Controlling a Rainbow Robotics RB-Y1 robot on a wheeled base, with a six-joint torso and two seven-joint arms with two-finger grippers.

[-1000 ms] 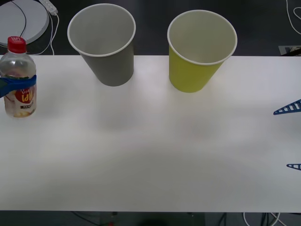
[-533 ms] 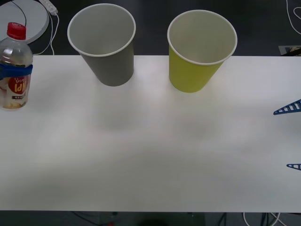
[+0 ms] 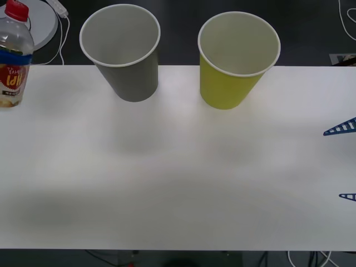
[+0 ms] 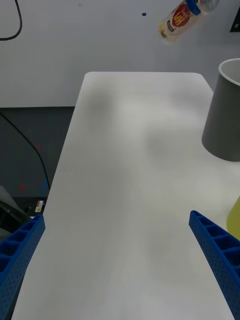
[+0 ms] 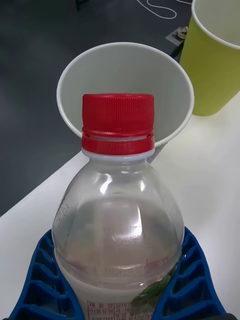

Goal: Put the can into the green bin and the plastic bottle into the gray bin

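Plastic bottle [image 5: 119, 210] lifted clear of counter [image 3: 178, 167], tilted, at far left, left of gray bin [image 3: 122, 53]. Left end effector [image 5: 117, 280] clamped around bottle body, blue fingers [image 5: 40, 280] hugging both sides. Risks: slick round body slipping or tilting in grip during carry; bottle base clipping gray bin rim; release early or over green bin [image 3: 236, 58]. Right end effector [image 4: 120, 260] spread wide, empty, idle at counter's right. Can location unknown. Label mostly cut off.
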